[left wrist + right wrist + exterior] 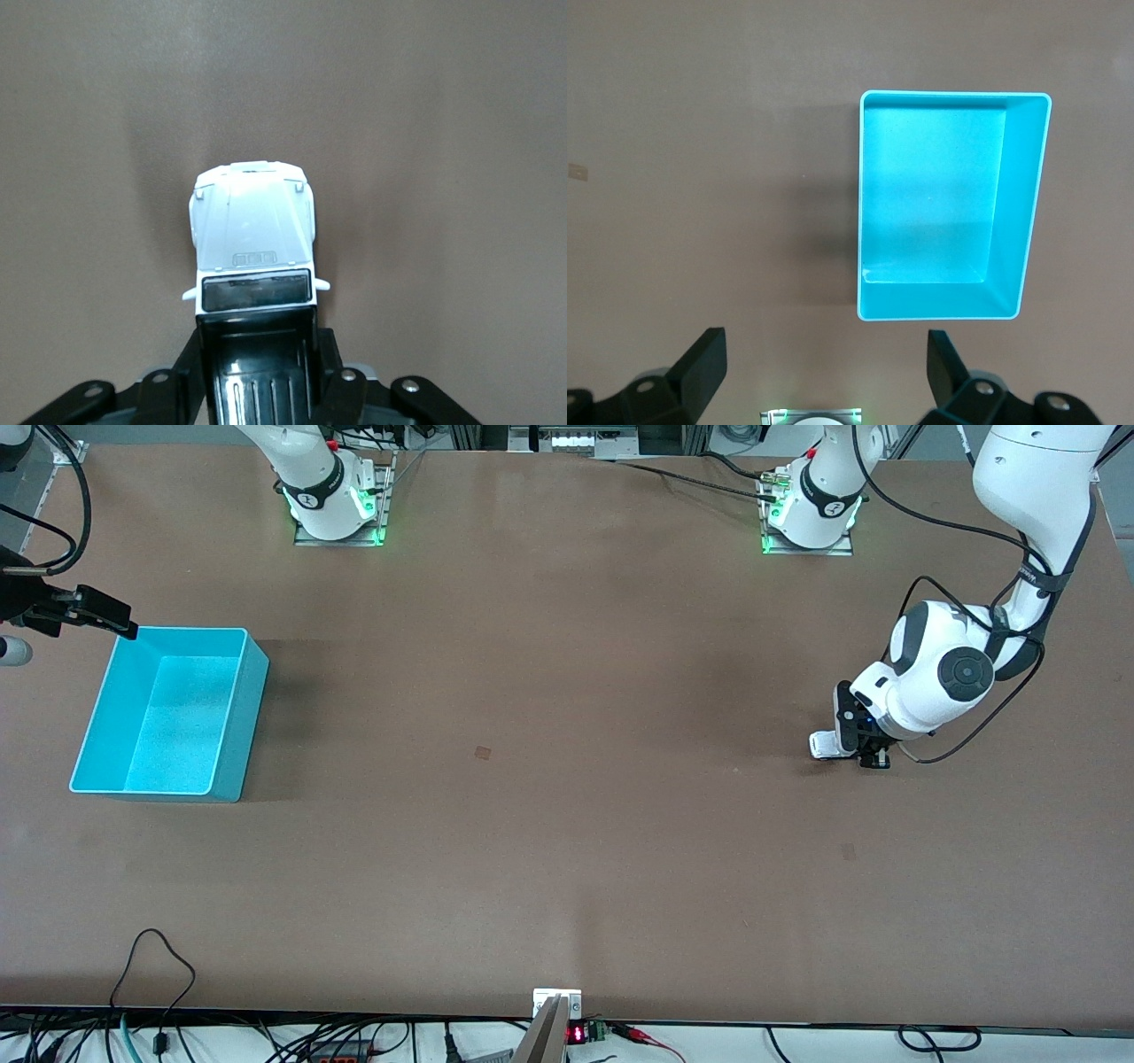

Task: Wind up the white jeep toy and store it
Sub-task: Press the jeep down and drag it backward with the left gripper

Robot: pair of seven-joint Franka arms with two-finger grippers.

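Observation:
The white jeep toy [824,746] with a black roof is at table level toward the left arm's end of the table. My left gripper [866,751] is shut on its rear part. In the left wrist view the jeep [252,226] points away from the camera, and my left gripper [261,372] has one black finger [341,381] on each side of the black roof. My right gripper [120,624] is open and empty, held in the air by the corner of the turquoise bin [250,708] farthest from the front camera. In the right wrist view my right gripper [824,363] is spread wide, with the empty bin [1017,204] ahead of it.
The bin stands toward the right arm's end of the table. The two arm bases [335,505] [811,514] stand along the table's edge farthest from the front camera. Cables [159,965] lie at the edge nearest the camera. A small dark mark [483,752] is at mid-table.

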